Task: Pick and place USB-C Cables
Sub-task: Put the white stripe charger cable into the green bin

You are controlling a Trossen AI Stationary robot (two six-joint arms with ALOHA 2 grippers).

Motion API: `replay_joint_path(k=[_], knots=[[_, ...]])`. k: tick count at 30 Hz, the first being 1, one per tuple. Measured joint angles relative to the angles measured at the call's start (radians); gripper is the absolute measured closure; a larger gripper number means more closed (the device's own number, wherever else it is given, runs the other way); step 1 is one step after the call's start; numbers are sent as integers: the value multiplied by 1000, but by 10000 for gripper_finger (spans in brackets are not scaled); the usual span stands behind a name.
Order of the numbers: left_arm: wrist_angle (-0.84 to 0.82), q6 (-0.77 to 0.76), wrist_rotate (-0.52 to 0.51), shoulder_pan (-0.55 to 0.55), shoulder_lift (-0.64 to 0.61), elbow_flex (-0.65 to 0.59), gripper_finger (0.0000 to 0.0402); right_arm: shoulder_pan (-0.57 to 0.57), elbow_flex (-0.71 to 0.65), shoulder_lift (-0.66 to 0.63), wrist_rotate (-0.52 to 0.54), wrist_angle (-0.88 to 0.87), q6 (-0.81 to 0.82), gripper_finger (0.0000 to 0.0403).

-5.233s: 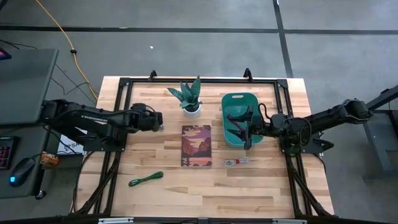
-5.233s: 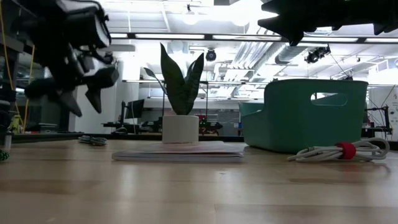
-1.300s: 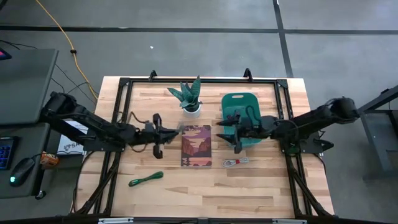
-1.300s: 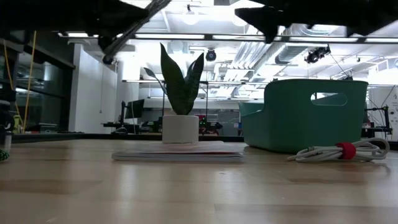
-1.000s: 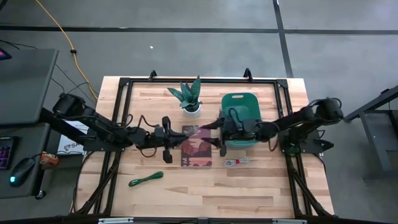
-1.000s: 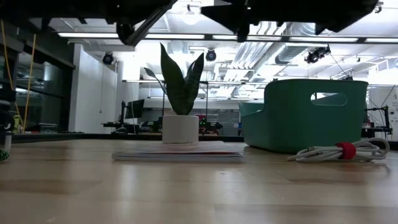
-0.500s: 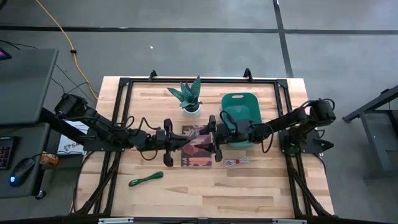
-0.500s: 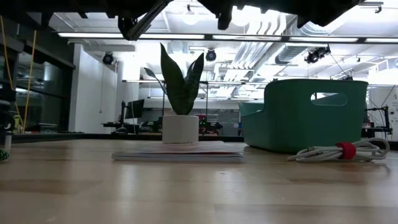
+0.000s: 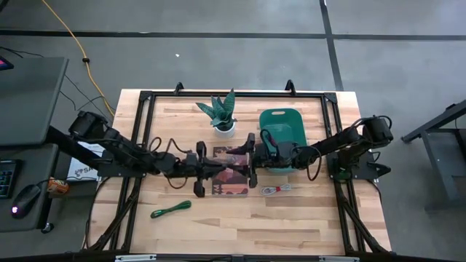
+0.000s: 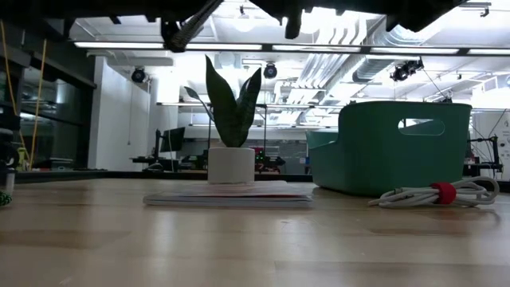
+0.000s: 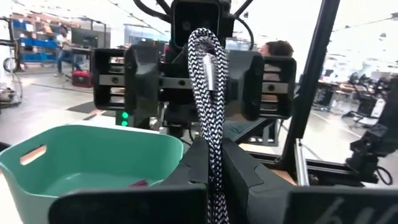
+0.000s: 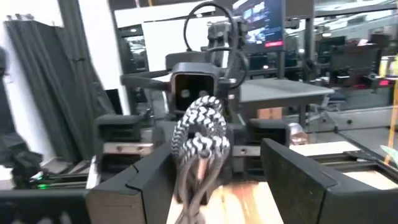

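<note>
A black-and-white braided cable (image 11: 208,87), folded into a loop, sticks out of my left gripper (image 9: 222,166), which is shut on it above the notebook (image 9: 230,182). My right gripper (image 9: 247,164) faces it from the table's right, open. Its two fingers (image 12: 134,186) stand on either side of the cable's loop (image 12: 200,137), and I see no touch. A white cable (image 9: 275,190) with a red tie lies on the table in front of the teal bin (image 9: 285,125). A green cable (image 9: 171,210) lies at the near left. My left gripper pinches the folded strands of the braided cable (image 11: 212,146) between its two fingers. The fingers lie level and point toward the table's right. The looped end (image 11: 205,43) stands out past the fingertips, lifted clear above the notebook.
A potted plant (image 9: 223,113) stands at the far middle, beside the teal bin. The bin holds something small and red (image 11: 138,183). The low view shows the plant pot (image 10: 231,165), the notebook's edge and the white cable (image 10: 434,194) on the wood.
The two grippers have closed in on each other above the notebook: my left gripper toward the table's right with the braided cable, my right gripper toward the left. The cable's loop now lies between the right gripper's open fingers.
</note>
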Motion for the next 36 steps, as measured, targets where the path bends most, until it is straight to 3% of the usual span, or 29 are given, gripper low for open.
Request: replay_joint_path(k=[2, 7, 17, 21, 26, 28, 32, 36], knots=[[0, 23, 0, 0, 32, 29, 401, 0, 0, 0, 6, -3, 10, 182], [-1, 27, -4, 3, 84, 67, 401, 5, 0, 0, -93, -7, 32, 182], [-2, 36, -11, 3, 77, 71, 401, 16, 0, 0, -93, -8, 20, 188], [-1, 35, -12, 3, 78, 71, 401, 16, 0, 0, -93, -11, 53, 230], [-1, 35, -11, 3, 78, 71, 399, 16, -1, 0, -92, -35, 60, 353], [0, 34, -11, 3, 78, 71, 395, 16, -1, 0, -93, -34, 60, 385], [-5, 10, -9, 4, 78, 71, 381, 16, -1, 0, -91, -44, 71, 372], [-12, 26, -10, 3, 76, 71, 355, 15, -1, -1, -92, -59, 69, 391]])
